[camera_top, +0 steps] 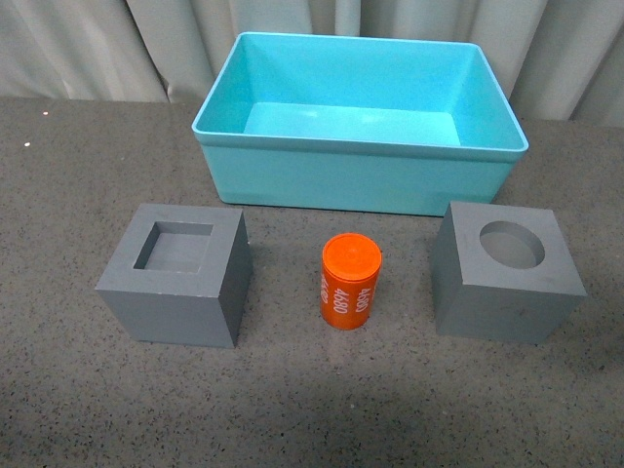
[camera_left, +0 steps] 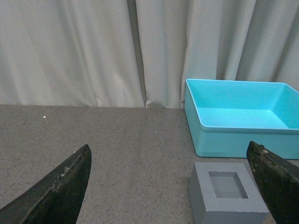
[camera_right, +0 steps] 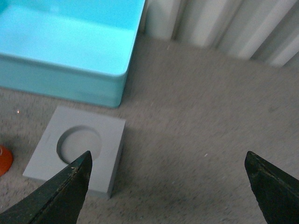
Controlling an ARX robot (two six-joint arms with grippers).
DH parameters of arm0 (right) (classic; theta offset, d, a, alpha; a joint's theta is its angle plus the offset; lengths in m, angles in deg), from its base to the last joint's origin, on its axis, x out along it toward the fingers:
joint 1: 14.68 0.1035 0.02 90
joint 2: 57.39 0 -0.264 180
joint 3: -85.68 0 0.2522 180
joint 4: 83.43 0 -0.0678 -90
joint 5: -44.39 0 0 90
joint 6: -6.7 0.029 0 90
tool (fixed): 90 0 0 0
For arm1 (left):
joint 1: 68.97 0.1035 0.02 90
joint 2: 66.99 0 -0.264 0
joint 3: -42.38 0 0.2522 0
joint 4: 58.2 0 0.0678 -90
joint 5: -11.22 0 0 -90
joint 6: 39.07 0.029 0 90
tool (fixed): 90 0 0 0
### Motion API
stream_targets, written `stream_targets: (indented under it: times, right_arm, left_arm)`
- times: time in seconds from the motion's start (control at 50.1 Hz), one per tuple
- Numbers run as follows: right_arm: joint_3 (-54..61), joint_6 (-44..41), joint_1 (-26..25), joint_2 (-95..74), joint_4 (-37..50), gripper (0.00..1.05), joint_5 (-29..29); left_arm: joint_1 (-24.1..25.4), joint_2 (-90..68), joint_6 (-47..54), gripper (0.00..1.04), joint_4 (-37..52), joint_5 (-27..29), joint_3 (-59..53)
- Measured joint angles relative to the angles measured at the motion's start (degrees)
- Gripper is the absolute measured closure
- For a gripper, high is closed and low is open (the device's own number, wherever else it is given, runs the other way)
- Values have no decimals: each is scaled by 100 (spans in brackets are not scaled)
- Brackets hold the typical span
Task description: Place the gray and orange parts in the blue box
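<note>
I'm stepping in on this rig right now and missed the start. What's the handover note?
Left gripper: open, empty, held high, away from the square-recess cube.
Right gripper: open, empty, close to the round-recess cube.
Both cubes sit on the table in front of the blue box, with the orange cylinder upright between them.
Done: nothing; the box is empty.
Left: all three parts go into the box.

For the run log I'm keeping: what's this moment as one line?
placed: none | turquoise plastic bin: empty | gray square-recess cube, orange numbered cylinder, gray round-recess cube: on table, outside bin | left gripper: open | right gripper: open
</note>
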Motion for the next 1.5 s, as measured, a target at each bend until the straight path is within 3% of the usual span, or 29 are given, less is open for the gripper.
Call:
stream_targets:
  times: [0.16, 0.459, 0.758, 0.878, 1.277, 1.497]
  right_arm:
    - [-1104, 579, 17, -1908, -435, 10, -317]
    - [-1832, 1294, 179, -3556, -511, 10, -584]
    - [-2006, 1652, 223, -3945, -686, 69, -452]
    - [-2017, 1725, 229, -3908, -750, 85, -459]
    - [-1810, 1604, 162, -2251, -863, 87, -734]
    - [-3058, 1416, 249, -2702, -737, 87, -949]
  left_arm:
    - [0, 0, 0, 7, 0, -2, 0]
    - [0, 0, 2, 7, 0, -4, 0]
    - [0, 0, 2, 7, 0, -4, 0]
    - [0, 0, 0, 7, 0, -2, 0]
    - [0, 0, 0, 7, 0, -2, 0]
    - [0, 0, 0, 7, 0, -2, 0]
